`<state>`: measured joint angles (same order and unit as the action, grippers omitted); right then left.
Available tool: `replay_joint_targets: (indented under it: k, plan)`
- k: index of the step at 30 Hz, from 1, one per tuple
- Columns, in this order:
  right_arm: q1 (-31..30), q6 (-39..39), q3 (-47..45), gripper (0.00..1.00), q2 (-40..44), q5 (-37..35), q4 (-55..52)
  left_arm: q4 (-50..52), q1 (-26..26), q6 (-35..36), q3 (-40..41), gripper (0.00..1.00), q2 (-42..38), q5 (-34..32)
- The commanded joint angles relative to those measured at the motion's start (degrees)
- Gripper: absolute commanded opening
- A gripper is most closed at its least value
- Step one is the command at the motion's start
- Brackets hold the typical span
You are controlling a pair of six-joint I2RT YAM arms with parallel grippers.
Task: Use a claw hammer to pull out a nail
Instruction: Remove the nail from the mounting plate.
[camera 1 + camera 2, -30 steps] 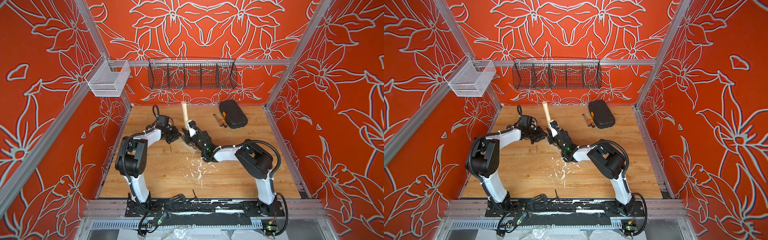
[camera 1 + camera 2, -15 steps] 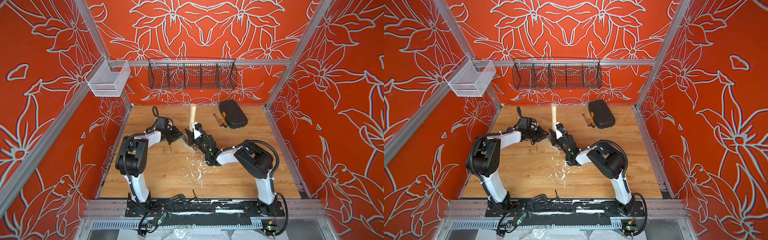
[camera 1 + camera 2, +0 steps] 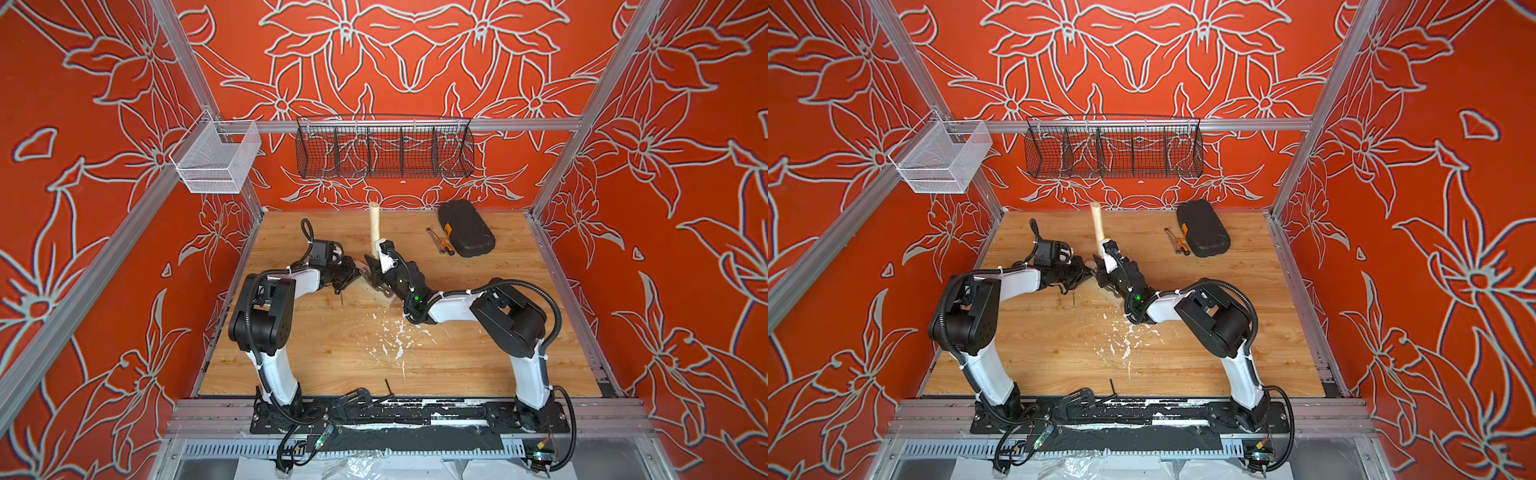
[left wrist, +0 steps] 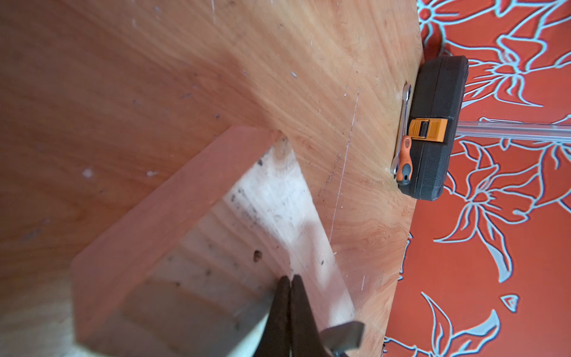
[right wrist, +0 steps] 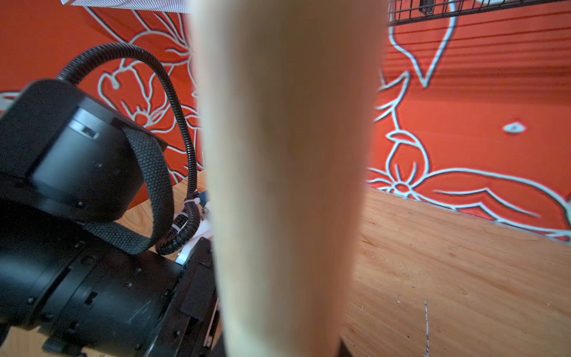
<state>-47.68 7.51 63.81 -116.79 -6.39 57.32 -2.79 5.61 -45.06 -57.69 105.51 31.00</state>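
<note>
Left fingers [image 4: 282, 309] have just snapped together over the block [image 4: 197, 216], with nothing visible between the tips. Right fingers [image 3: 377, 272] remain clamped low on the hammer [image 3: 375, 228], its head at the block's edge and its handle near upright above it. One open hole [image 4: 257, 256] shows in the block (no nail seen standing). Judgement: the nail is likely still in and the pull appears unfinished.

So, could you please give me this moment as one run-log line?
right gripper: shut on hammer | left gripper: shut, over wood block | nail: not discernible
</note>
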Motion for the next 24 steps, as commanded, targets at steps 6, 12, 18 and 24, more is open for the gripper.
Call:
replay_joint_targets:
  k: [6, 12, 18, 24]
  plan:
    - [0.16, -0.11, 3.85, 0.00, 2.75, 0.90, 5.07, 17.20, -0.42, 2.91, 1.69, 0.00, 4.81, -5.07]
    - [0.11, -0.92, 6.15, 0.00, 4.28, 1.56, 2.32, 17.11, -0.42, 2.30, 1.79, 0.00, 4.66, -5.37]
    - [-0.04, -1.93, 8.61, 0.00, 6.28, 2.75, 0.63, 17.02, -0.42, 1.85, 2.05, 0.00, 5.05, -6.12]
    - [0.00, -3.53, 13.19, 0.00, 8.74, 4.01, -2.70, 15.98, -0.42, 1.37, 2.98, 0.00, 5.80, -6.07]
